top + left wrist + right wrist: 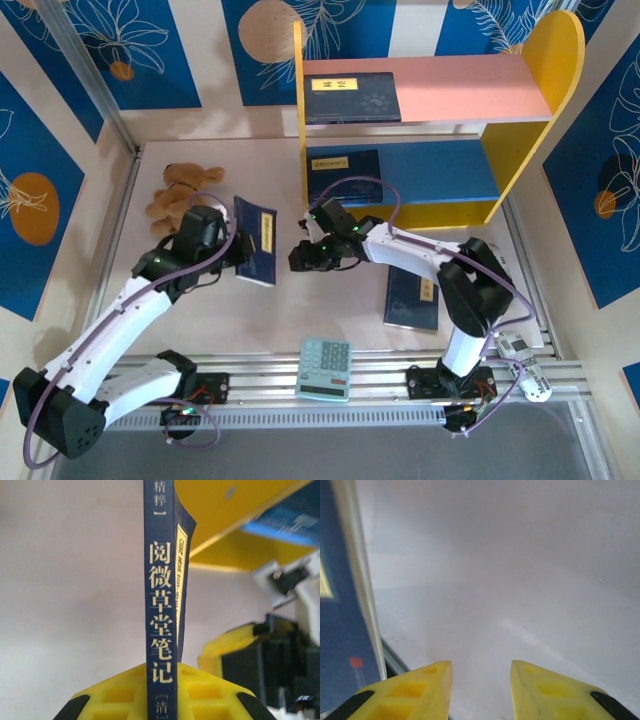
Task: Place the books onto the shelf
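My left gripper (236, 250) is shut on a navy book (256, 240) and holds it on edge above the table; its spine with gold characters (161, 590) runs up between the yellow fingers (120, 695). My right gripper (303, 256) hangs open and empty just right of that book, its pads (432, 685) apart over bare white table. The shelf (545, 60) stands at the back. One book (350, 97) lies on its pink top board (470, 85). Another book (343, 175) lies on the blue lower board (440, 170). A further book (412, 298) lies flat on the table by the right arm.
A mint-green calculator (325, 368) sits at the near edge between the arm bases. A brown plush toy (178, 195) lies at the back left. Blue patterned walls (40, 200) enclose the table, and a metal rail (300, 385) runs along the front.
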